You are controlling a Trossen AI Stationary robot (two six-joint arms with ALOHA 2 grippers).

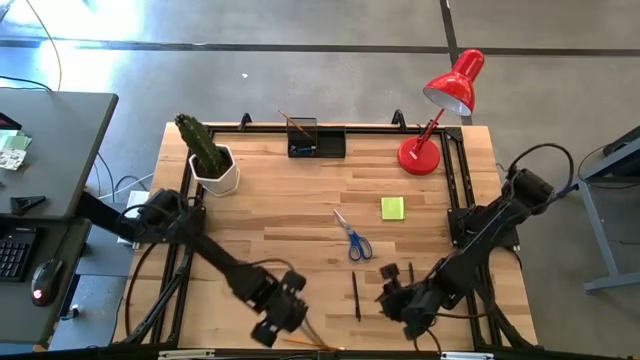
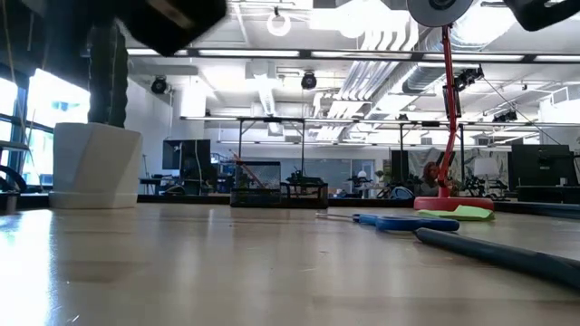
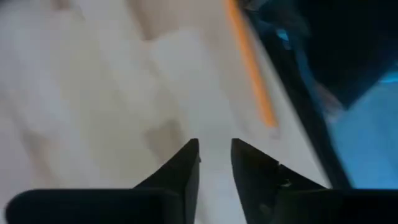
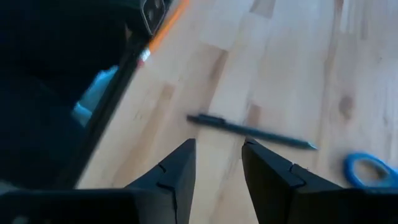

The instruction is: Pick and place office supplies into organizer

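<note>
- High view puts the left gripper (image 1: 283,322) near the table's front edge at about 7 o'clock, with a thin orange-wood pencil (image 1: 312,341) just beside it toward 4 o'clock, along the front rail.
- Left wrist view shows the same pencil (image 3: 250,61) lying ahead of the fingertips (image 3: 189,155), off to one side, its long axis running away from them; the jaws stand narrowly parted and hold nothing.
- That offset is what the next move turns on: I judge the left gripper must shift sideways to straddle the pencil across its length.
- Left arm is clearly the nearer one.
- Right gripper (image 1: 400,298) hovers at about 5 o'clock, jaws apart and empty, with a slim black pen (image 4: 252,131) lying crosswise just beyond its fingertips.
- Blue-handled scissors (image 1: 353,238) and a yellow-green square sticky-note pad (image 1: 392,208) lie mid-table.
- Small black rectangular organizer (image 1: 316,140) sits at 12 o'clock, well apart; it seems to hold a pencil already, though that is hard to confirm.
</note>
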